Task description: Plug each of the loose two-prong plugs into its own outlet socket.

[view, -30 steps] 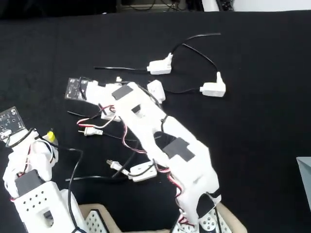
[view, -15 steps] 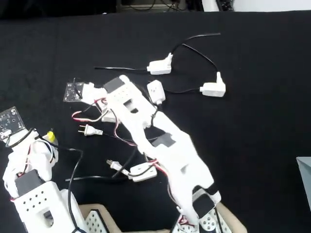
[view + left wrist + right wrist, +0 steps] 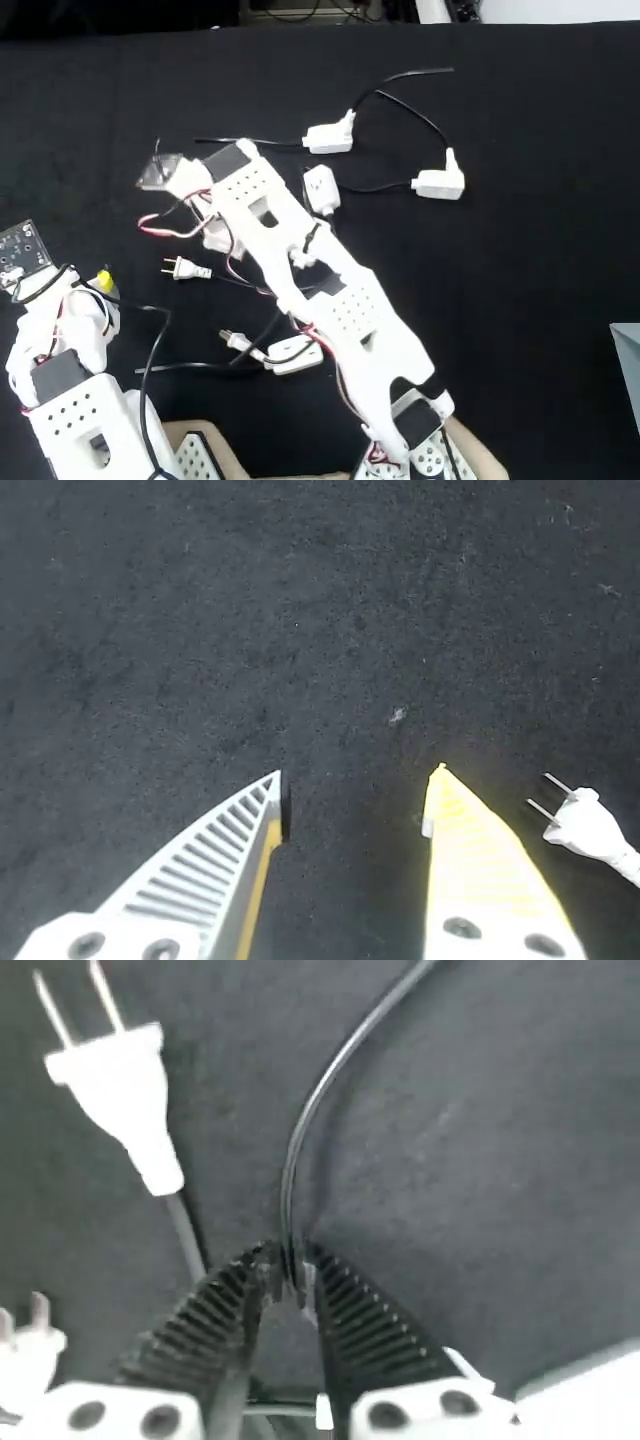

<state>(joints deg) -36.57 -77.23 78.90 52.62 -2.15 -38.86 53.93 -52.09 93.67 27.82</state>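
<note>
My right arm (image 3: 300,270) stretches from the near edge toward the table's left middle. Its gripper (image 3: 285,1265) is shut on a thin black cable (image 3: 310,1120) just above the cloth. A white two-prong plug (image 3: 115,1080) lies beside it, and it also shows in the high view as the plug (image 3: 180,268). A second plug (image 3: 232,340) lies nearer the front, by a white socket (image 3: 292,352). Three more white sockets (image 3: 330,137), (image 3: 438,183), (image 3: 320,187) lie farther back. My left gripper (image 3: 357,780) stands open over bare cloth at the near left, with a plug (image 3: 585,820) beside its yellow finger (image 3: 470,850).
Black cables (image 3: 400,100) trail from the sockets across the black cloth. Red and white wires (image 3: 165,228) hang off the right arm's wrist. A grey box corner (image 3: 628,355) sits at the right edge. The cloth's right quarter is open.
My right arm's gripper has moved slightly toward the front of the table and turned. The plugs, sockets and left arm have stayed in place.
</note>
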